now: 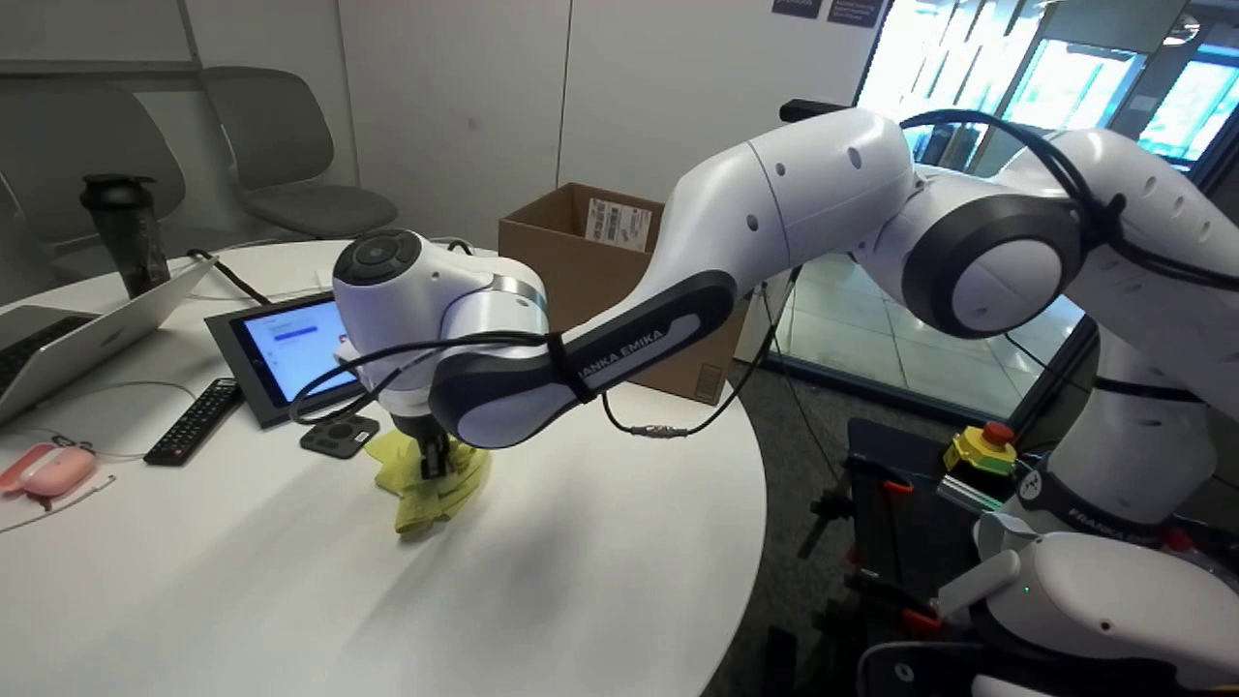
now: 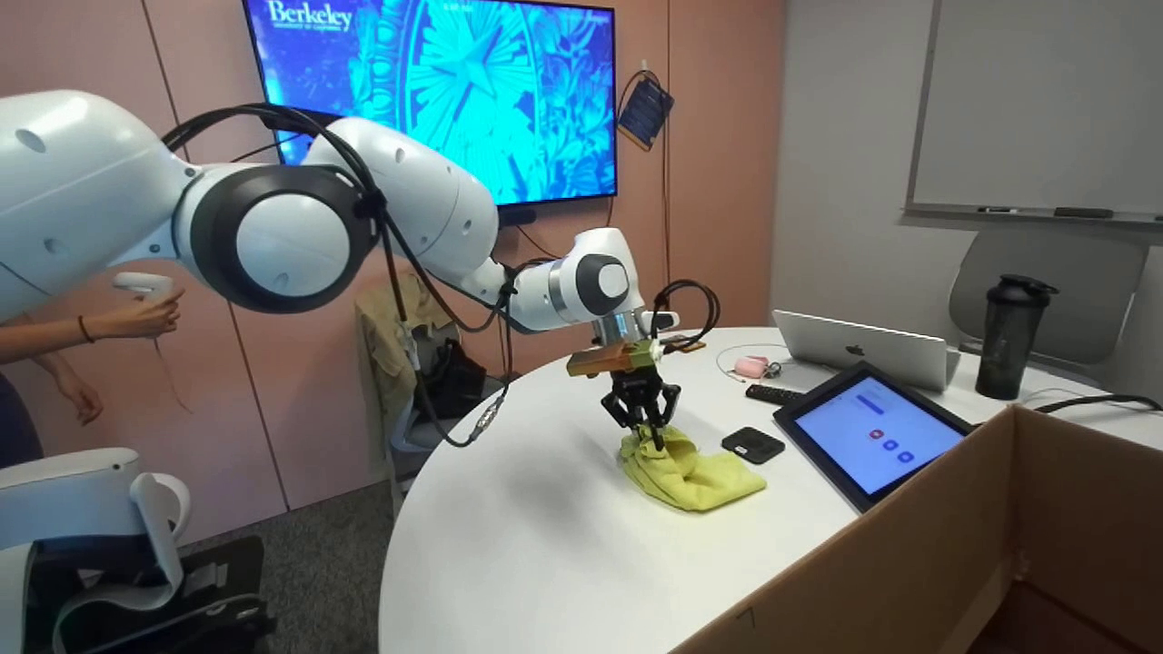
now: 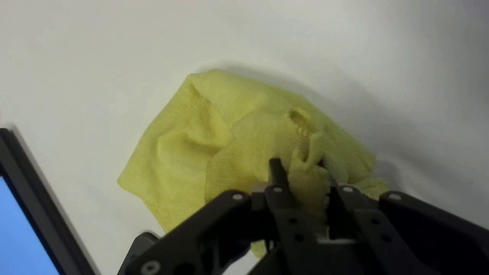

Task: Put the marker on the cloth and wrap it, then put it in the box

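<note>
Yellow cloth (image 3: pixel 183 152) pinched by the gripper (image 3: pixel 303 175) on the table (image 2: pixel 509 563).
In the wrist view it is plainly shown bunched between the fingers (image 3: pixel 279 175); only in an exterior view is a label (image 1: pixel 618 225) seen on the box (image 1: pixel 590 276).

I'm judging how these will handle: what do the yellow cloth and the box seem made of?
The yellow cloth looks like soft, matte fabric, perhaps microfibre, from its folds and ribbed texture; fibre uncertain. The box is probably cardboard, matte, going by its flat brown walls.
</note>
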